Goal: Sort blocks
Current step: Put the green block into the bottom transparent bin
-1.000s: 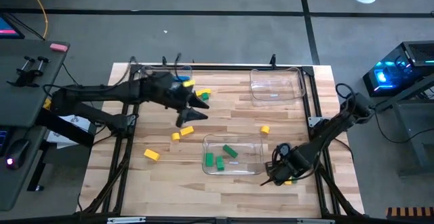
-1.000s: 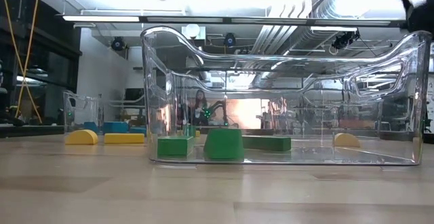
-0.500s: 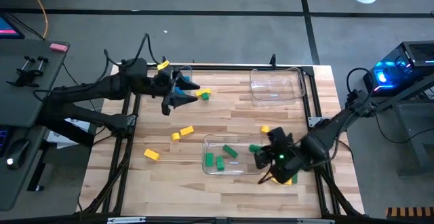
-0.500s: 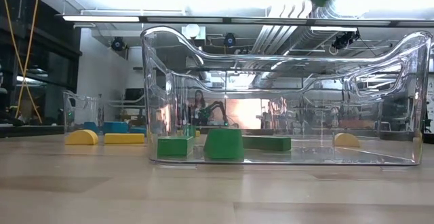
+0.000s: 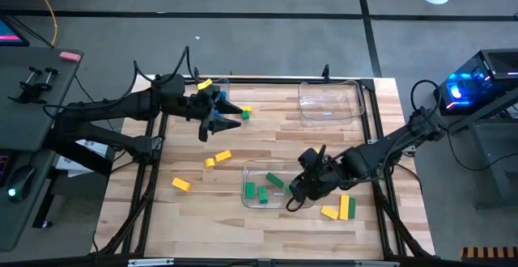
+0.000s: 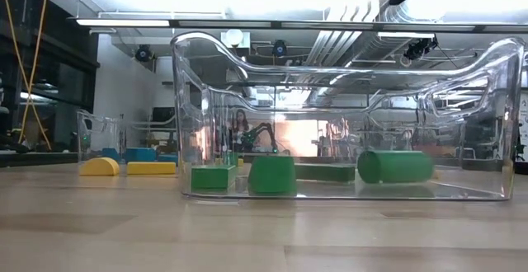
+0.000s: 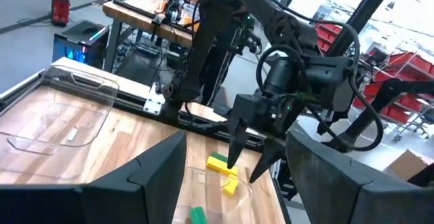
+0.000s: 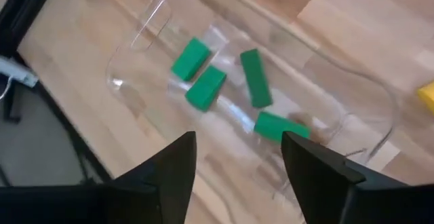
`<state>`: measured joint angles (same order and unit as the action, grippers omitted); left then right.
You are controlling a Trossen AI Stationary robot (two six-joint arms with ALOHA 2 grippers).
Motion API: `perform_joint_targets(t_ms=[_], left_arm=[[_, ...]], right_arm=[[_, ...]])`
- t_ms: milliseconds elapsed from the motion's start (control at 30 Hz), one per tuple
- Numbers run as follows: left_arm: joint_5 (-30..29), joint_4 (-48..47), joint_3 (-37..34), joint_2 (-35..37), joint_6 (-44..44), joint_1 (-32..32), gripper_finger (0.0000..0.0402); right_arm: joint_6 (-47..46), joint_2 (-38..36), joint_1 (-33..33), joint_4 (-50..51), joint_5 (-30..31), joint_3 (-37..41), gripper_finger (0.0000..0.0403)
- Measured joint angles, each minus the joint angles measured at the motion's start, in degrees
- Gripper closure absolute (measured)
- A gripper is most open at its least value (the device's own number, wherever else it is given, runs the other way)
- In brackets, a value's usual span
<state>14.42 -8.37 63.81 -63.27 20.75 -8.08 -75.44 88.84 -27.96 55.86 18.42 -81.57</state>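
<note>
near tray (image 5: 279,166): at the table's front middle, four blocks (image 8: 204,88) inside
right gripper (image 5: 296,197): above that tray's right end, fingers apart, nothing between them
far tray (image 5: 330,101): at the table's back right
left tray (image 5: 212,82): at the back left, partly under the left arm
left gripper (image 5: 229,116): above the table's back left, just beside the left tray, fingers apart
three blocks (image 5: 340,209): on the table right of the near tray, touching each other
three blocks (image 5: 217,158): on the table left of the near tray, one nearer the front
</note>
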Motion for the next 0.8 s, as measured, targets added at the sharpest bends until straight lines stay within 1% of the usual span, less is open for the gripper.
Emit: perform_joint_targets(t_ms=[100,167,233,367,500,567,633,700,767,800], left_arm=[[0.0,-0.2,0.0,0.1,0.1,0.0,0.0163],[0.0,-0.9,0.0,0.1,0.1,0.0,0.0163],[0.0,-1.3,0.0,0.1,0.1,0.0,0.0163],[0.0,-2.4,0.0,0.1,0.0,0.0,0.0163],[0.0,-3.7,0.0,0.1,-0.4,0.0,0.0163],[0.0,-4.2,0.0,0.1,-0.6,0.0,0.0163],[0.0,-4.2,0.0,0.1,-1.3,0.0,0.0163],[0.0,-4.2,0.0,0.1,-1.9,0.0,0.0163],[0.0,-4.2,0.0,0.1,-2.4,0.0,0.0163],[0.0,-4.2,0.0,0.1,-2.4,0.0,0.0163]], right_arm=[[0.5,0.0,0.4,-0.4,-4.4,-0.1,0.0181],[0.5,0.0,0.2,-0.4,-9.4,-0.1,0.0180],[-1.6,0.0,-0.8,0.8,-13.3,-0.1,0.0180],[-11.2,0.0,-6.0,10.1,-15.6,-0.1,0.0179],[-26.1,-0.2,-13.8,23.7,-16.5,-0.1,0.0179],[-33.7,-1.4,-17.3,26.8,-19.0,1.4,0.0179],[-40.8,-3.5,-20.4,24.1,-21.1,5.0,0.0183],[-47.3,-5.5,-23.1,18.1,-22.0,10.1,0.0195],[-52.4,-6.9,-24.6,12.4,-22.3,15.3,0.0217],[-53.3,-7.2,-25.0,10.0,-23.1,17.6,0.0232]])
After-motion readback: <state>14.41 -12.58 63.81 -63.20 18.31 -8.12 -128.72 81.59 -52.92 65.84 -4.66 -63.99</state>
